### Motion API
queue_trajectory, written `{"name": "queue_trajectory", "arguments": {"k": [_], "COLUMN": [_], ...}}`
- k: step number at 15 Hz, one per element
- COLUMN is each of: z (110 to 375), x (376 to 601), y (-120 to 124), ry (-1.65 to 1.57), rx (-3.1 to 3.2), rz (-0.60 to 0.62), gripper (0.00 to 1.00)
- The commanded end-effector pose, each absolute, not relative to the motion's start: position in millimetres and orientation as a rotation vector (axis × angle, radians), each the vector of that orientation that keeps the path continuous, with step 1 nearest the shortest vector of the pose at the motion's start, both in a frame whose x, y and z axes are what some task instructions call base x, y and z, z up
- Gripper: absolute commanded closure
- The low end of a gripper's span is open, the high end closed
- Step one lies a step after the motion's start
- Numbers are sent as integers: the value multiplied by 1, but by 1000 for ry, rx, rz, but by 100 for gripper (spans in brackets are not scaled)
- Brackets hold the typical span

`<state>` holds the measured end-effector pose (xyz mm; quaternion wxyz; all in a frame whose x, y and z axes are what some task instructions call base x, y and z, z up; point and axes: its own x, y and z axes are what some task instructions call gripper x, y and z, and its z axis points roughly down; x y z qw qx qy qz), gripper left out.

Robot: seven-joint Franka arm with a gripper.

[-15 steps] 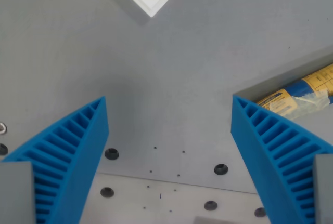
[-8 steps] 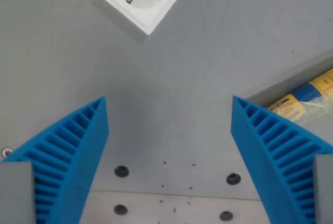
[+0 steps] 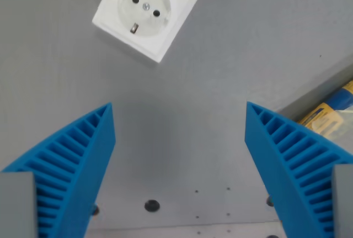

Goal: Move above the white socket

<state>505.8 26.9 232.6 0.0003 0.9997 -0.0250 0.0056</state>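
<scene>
The socket [image 3: 145, 14] was white with dark pin holes, the ribbed gripper [image 3: 179, 117] fingers [image 3: 71, 166] were bright blue, the table [image 3: 182, 122] was plain grey with black holes, and a package [image 3: 330, 117] showed yellow and dark blue.

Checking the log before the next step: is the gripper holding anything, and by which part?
Nothing is held. The gripper is open, with bare table between its fingers.
</scene>
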Motion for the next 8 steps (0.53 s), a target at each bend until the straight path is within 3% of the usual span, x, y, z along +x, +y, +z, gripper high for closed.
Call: {"name": "queue_trajectory", "arguments": {"k": [1, 8], "z": [228, 212], "x": [519, 533], "y": [32, 37], "ry": [-506, -699], "rx": [3092, 3046], "rz": [-9, -1], "gripper": [0, 0]}}
